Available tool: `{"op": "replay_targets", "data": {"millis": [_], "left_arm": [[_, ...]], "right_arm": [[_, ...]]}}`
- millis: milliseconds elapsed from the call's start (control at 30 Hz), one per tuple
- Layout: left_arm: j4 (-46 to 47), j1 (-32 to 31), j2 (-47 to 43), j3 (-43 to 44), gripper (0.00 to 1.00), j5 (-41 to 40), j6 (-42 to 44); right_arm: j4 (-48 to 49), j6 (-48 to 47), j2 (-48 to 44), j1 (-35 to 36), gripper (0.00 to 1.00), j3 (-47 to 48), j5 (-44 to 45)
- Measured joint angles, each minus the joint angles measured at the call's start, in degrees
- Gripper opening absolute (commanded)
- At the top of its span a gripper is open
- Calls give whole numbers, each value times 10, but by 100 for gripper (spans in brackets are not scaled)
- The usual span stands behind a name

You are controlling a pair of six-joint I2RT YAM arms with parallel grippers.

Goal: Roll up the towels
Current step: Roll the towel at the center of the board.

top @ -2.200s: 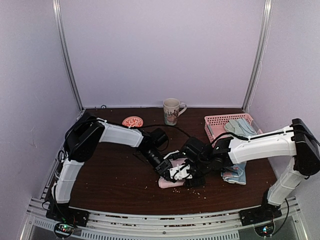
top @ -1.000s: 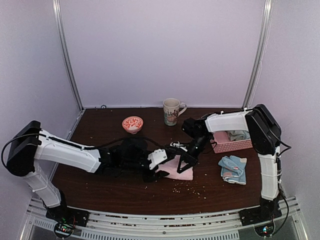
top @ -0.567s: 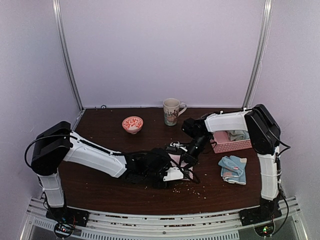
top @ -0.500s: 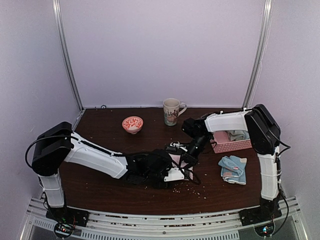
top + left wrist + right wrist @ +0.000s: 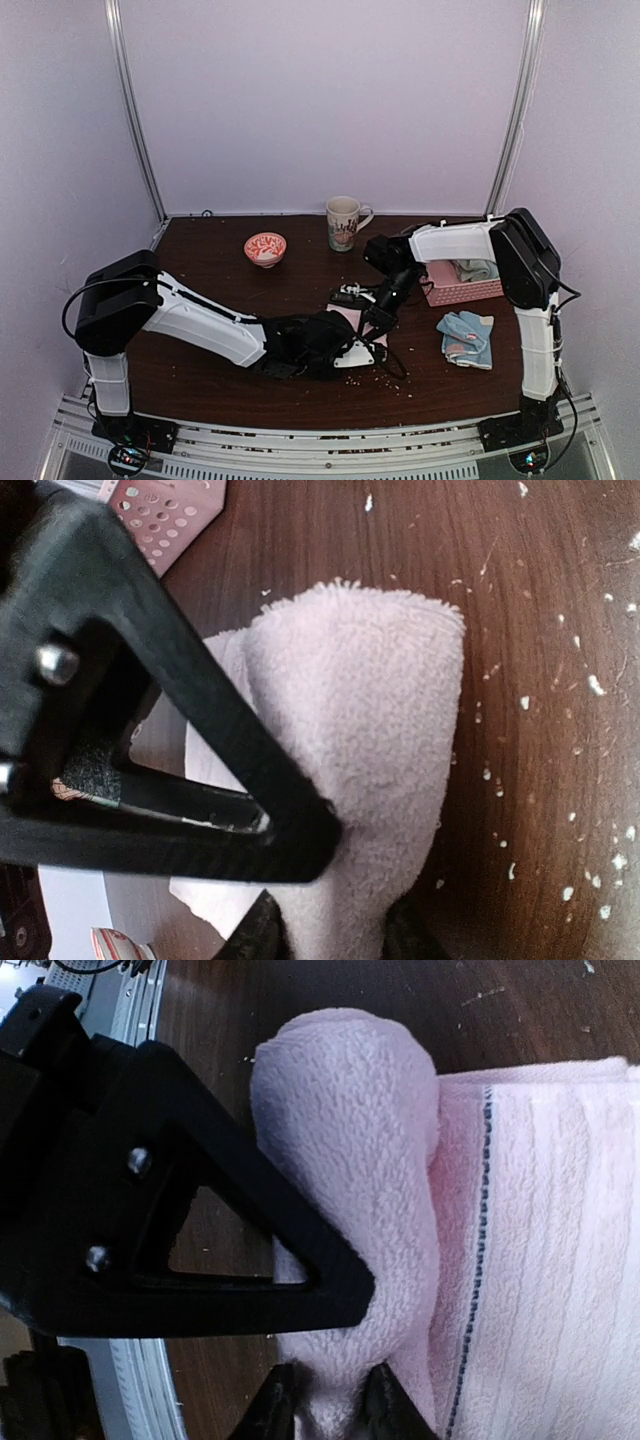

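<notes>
Two grippers: left gripper (image 5: 330,942) and right gripper (image 5: 328,1405) meet at the pink towel (image 5: 350,1160), mid-table.
Left gripper: fingertips clamped on the rolled part.
Right gripper: fingertips pinched on the roll, with the flat striped remainder beside it.
Pink towel: partly rolled, lying on the table (image 5: 200,270).
Blue towel (image 5: 466,338): further right, in front of the basket (image 5: 440,288).

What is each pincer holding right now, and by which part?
Both hold the pink towel. The left pincer and the right pincer each pinch its rolled-up part, with fingers on either side of the roll.
</notes>
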Motion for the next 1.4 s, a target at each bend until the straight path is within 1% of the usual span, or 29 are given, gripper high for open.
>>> {"op": "replay_targets", "data": {"millis": [33,133,200,233,267,333,433,567,667,733,933,1100,1167,1300,1400], "left_arm": [[-1,0,1,2,26,0,-1],[-7,0,4,9,22,1,-5],[-15,0,4,14,21,5,-9],[-19,0,4,15,20,8,-13],[-22,0,4,17,20,10,-17],[-33,0,4,22,19,15,-25],[-49,1,4,30,18,21,-36],[-74,0,2,40,17,23,-51],[-106,-2,-3,49,16,29,-65],[-144,-5,-7,63,15,39,-79],[-238,-7,-7,105,13,87,-130],[-259,-6,-7,109,12,105,-175],[-261,-5,-6,109,11,112,-192],[-255,2,-6,108,10,135,-229],[-249,12,-6,108,10,167,-248]], "right_arm": [[-16,-16,0,0,45,6,-4],[-65,-61,-3,-2,45,22,-7],[-84,-72,-11,-8,42,24,-6],[-91,-72,-16,-11,37,24,-4],[-93,-66,-22,-15,32,24,-1],[-77,-30,-38,-23,25,17,25],[-23,31,-59,-30,20,-10,93],[7,67,-39,-30,19,-15,139],[22,84,-15,-19,19,-13,165],[19,88,-7,-6,19,3,178],[5,97,35,30,18,77,202],[-1,99,44,35,19,92,204],[-1,99,44,35,22,92,204],[-13,93,43,29,31,100,187],[-38,74,39,13,37,137,159]]}}
